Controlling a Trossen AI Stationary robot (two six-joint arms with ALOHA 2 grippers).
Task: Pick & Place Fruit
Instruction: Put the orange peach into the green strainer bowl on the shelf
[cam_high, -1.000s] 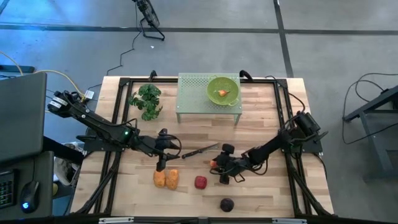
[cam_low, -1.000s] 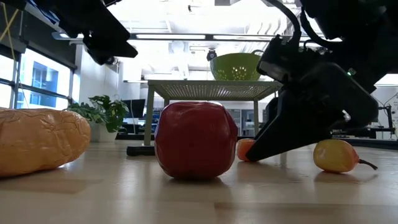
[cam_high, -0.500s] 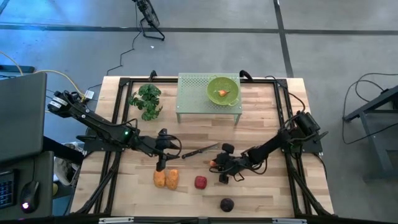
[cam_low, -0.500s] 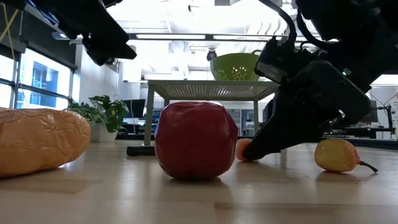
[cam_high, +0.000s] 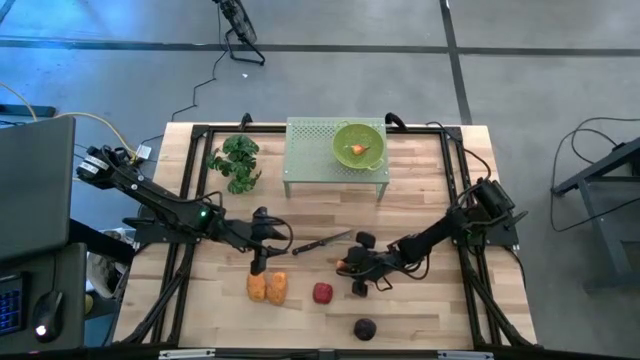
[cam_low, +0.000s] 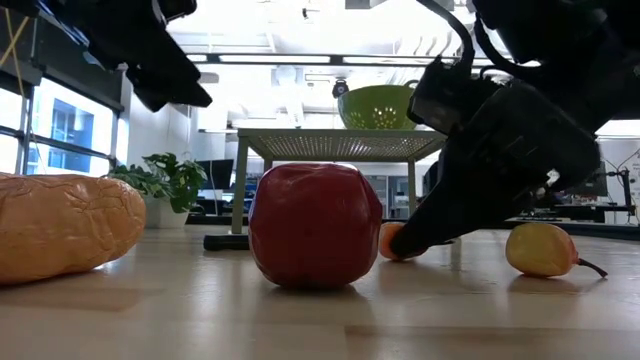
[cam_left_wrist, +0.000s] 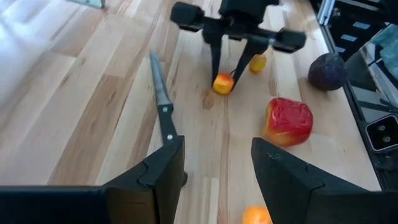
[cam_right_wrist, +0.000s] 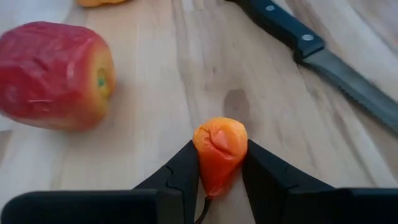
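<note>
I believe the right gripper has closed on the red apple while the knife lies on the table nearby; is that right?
Not quite: the right gripper is closed on the small orange fruit, as the right wrist view shows. The red apple lies free beside it. The knife does lie on the table nearby.

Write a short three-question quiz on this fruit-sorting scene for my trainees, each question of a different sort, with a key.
1. True or false: the right hand is closed on the small orange fruit.
2. Which lies nearest the red apple? A) leafy plant B) two orange oblong fruits C) green colander
3. Fill in: the green colander sits on the perforated ____.

Key
1. True; its fingers press both sides of the fruit, which is at the tabletop.
2. B, the two orange oblong fruits, below the left hand.
3. Stand.
</note>
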